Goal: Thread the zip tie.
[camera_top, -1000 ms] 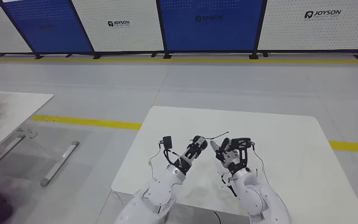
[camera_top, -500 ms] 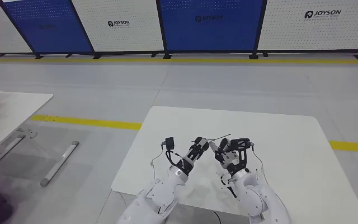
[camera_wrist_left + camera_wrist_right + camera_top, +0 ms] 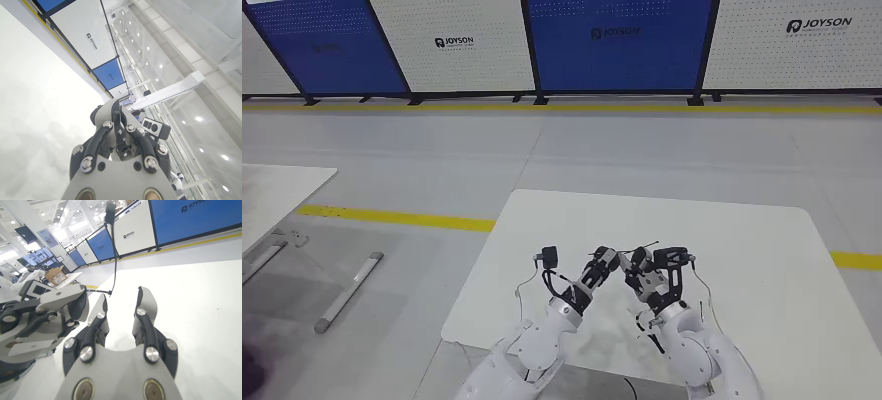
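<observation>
Black zip tie [image 3: 114, 262], thin, up in the air over the white counter [image 3: 189, 294], in the gap between the two claws. One short stretch level, out from the tips of the left claw [image 3: 84, 293] to a sharp bend just beside the nearer finger of the right claw [image 3: 122, 300]. From that bend, a long stretch straight upward, ending in a thicker, blurred dark end. Touching that finger or just clear of it: cannot tell.

Left claw clenched on the zip tie. In its own wrist view, a dark strip seen edge-on, pressed between the two fingertips.

Right claw released, fingers partly open, nothing between them, ribbed dark inner faces turned toward each other.

Seen from above: both claws close together over the near middle of the counter, tips almost meeting, left claw angled toward the right one.

Beyond the counter: grey floor [image 3: 442, 160] crossed by a yellow line [image 3: 392, 216], then a row of blue and white panels [image 3: 622, 40] on black frames.
</observation>
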You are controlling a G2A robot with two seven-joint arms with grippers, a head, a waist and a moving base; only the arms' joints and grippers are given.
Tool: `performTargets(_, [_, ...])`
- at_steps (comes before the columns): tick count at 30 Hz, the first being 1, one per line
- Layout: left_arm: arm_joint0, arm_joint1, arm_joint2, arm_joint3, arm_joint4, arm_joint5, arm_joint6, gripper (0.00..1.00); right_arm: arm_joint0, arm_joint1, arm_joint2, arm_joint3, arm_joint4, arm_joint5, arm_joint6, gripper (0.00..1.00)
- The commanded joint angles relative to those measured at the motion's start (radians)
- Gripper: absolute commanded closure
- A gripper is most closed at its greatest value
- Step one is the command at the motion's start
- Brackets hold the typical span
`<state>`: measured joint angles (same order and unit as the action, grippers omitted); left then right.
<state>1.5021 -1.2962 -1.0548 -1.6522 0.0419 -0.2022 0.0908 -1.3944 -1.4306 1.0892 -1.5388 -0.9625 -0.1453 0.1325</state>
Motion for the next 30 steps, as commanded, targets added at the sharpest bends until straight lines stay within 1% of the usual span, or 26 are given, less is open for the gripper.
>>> performTargets(1, [-0.002, -0.001, 0.003, 0.002, 0.004, 0.000, 0.006, 1.00, 0.000, 0.001, 0.001, 0.000, 0.002, -0.002, -0.001, 0.71])
performTargets(4, [-0.004, -0.003, 0.006, 0.005, 0.009, 0.001, 0.013, 1.00, 0.000, 0.002, 0.003, -0.002, 0.004, -0.004, -0.003, 0.75])
performTargets(12, [-0.008, -0.007, 0.012, 0.014, 0.017, 0.005, 0.025, 1.00, -0.004, 0.006, 0.005, -0.008, 0.005, -0.009, -0.002, 0.78])
performTargets(15, [-0.008, -0.008, 0.014, 0.015, 0.021, 0.006, 0.031, 1.00, -0.005, 0.007, 0.004, -0.011, 0.003, -0.010, -0.001, 0.82])
performTargets(20, [-0.011, -0.010, 0.017, 0.022, 0.030, 0.010, 0.038, 1.00, -0.006, 0.008, 0.002, -0.012, 0.003, -0.011, -0.002, 0.84])
performTargets(23, [-0.011, -0.011, 0.019, 0.025, 0.035, 0.011, 0.039, 1.00, -0.006, 0.009, 0.001, -0.011, 0.002, -0.011, -0.001, 0.82])
performTargets(30, [-0.011, -0.013, 0.021, 0.027, 0.043, 0.010, 0.040, 1.00, -0.004, 0.011, -0.002, -0.009, 0.003, -0.008, -0.003, 0.85])
